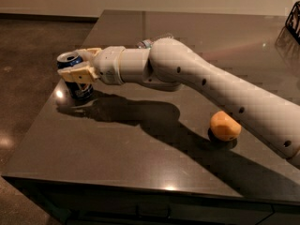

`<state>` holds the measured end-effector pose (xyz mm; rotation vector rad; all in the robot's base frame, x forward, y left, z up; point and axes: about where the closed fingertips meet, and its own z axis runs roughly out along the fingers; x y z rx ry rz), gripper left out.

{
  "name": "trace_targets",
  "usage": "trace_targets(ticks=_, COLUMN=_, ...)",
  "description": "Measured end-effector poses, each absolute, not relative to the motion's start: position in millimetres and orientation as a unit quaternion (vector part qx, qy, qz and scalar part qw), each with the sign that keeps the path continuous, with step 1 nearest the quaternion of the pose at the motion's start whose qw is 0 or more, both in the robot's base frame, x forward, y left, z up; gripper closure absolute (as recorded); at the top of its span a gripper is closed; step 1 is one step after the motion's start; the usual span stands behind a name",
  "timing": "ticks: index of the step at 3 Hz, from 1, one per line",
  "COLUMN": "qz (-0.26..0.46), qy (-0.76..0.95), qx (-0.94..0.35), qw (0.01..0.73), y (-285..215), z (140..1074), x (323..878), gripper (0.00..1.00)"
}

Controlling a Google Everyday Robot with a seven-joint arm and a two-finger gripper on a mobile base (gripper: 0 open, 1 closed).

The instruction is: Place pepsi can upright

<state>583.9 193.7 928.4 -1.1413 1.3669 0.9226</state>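
Observation:
The pepsi can [70,59], dark blue with a silver top, stands upright near the left edge of the dark table [140,163]. Its lower body shows below the fingers, resting on the tabletop. My gripper [78,70] reaches in from the right at the end of the white arm. Its tan fingers [77,74] are open around the middle of the can.
An orange fruit [225,125] lies on the table right of centre, close under my forearm. Part of a clear bottle [147,42] shows behind my arm. A black wire object [294,15] stands at the far right corner. The table's left edge is close to the can.

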Motion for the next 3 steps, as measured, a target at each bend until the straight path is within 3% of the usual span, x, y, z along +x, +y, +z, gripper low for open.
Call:
trace_targets(ticks=1, qz=0.383, qy=0.577, qx=-0.484, qw=0.534, y=194.5, z=924.1, x=584.3, gripper=0.16)
trace_targets(ticks=2, qz=0.384, qy=0.576, qx=-0.486, qw=0.534, y=196.6, z=924.4, x=583.1, gripper=0.00)
trace_targets(ticks=3, qz=0.384, qy=0.576, qx=-0.486, qw=0.534, y=196.6, z=924.4, x=583.1, gripper=0.00)
